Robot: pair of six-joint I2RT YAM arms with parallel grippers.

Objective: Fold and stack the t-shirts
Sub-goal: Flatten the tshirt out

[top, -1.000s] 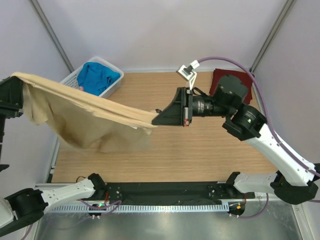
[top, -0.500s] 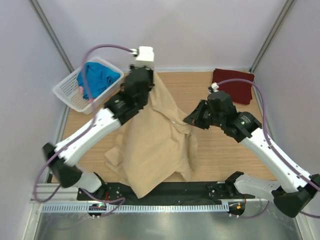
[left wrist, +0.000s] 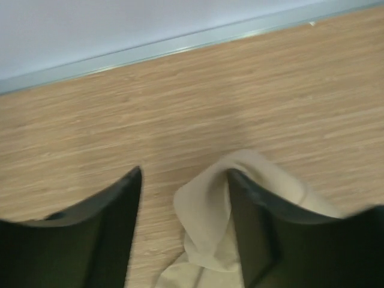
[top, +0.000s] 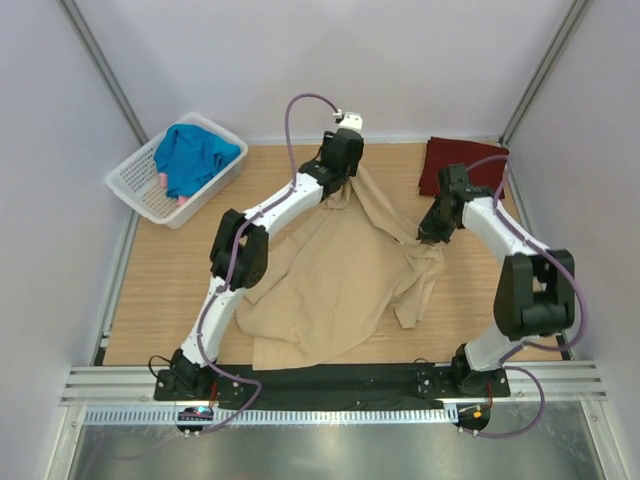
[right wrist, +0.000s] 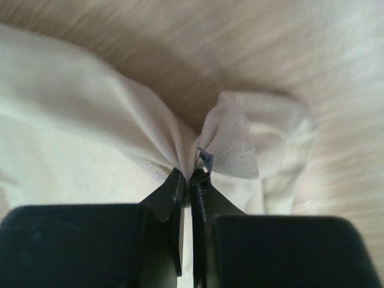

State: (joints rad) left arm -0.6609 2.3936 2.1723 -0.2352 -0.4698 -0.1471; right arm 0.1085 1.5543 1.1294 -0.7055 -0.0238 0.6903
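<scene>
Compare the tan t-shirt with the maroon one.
The tan t-shirt sprawls rumpled across the middle of the table; the maroon t-shirt sits as a compact block at the far right corner. The right claw pinches the tan t-shirt's edge; no claw holds the maroon t-shirt. Both lie on the table, outside the basket.

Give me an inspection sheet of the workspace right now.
Surface: wooden table, partly covered by cloth.
Job's things: tan t-shirt spread rumpled at centre; maroon t-shirt flat at far right; blue t-shirt and a pink one in the white lattice basket, far left.
Clutter: nothing seen.
Grippers: left pincer open over the tan shirt's far edge; right pincer shut on its right side.
Cables: purple cable loops above the left arm.
Surroundings: white walls, metal frame posts.
</scene>
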